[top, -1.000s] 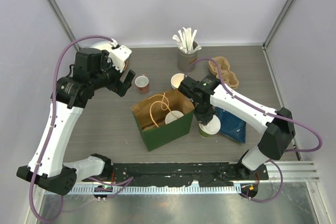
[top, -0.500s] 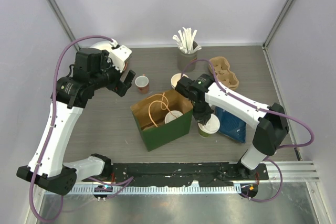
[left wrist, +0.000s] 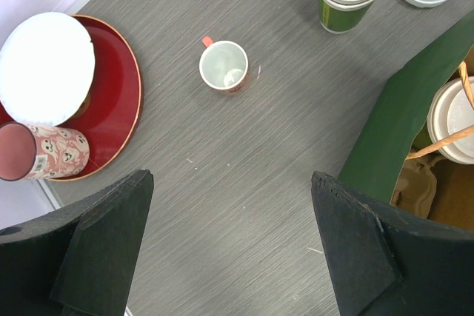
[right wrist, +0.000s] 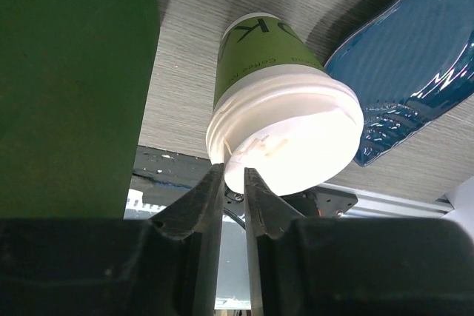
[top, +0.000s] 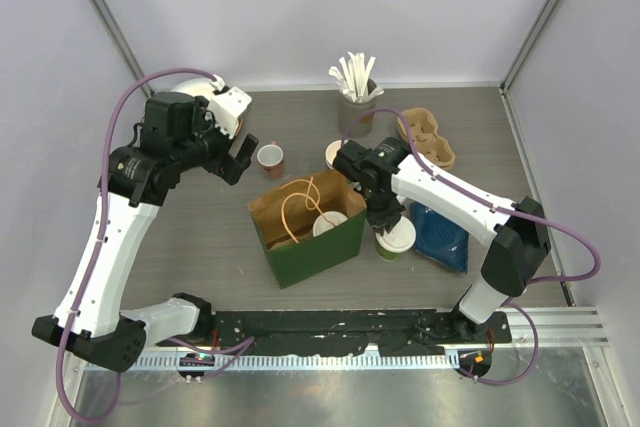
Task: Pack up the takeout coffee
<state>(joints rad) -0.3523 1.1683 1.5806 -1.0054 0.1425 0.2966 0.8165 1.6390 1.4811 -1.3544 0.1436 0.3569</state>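
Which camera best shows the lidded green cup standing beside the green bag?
The right wrist view: the lidded green cup appears large, its white lid and printed green wall close up. The top view shows it small, beside the green bag, partly under the right arm. The left wrist view misses it.

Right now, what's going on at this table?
The right gripper is down at the lid rim of a lidded green cup standing beside the green paper bag; whether it actually grips the lid is unclear. One lidded cup already sits in the bag. The left gripper hovers open and empty above the table.
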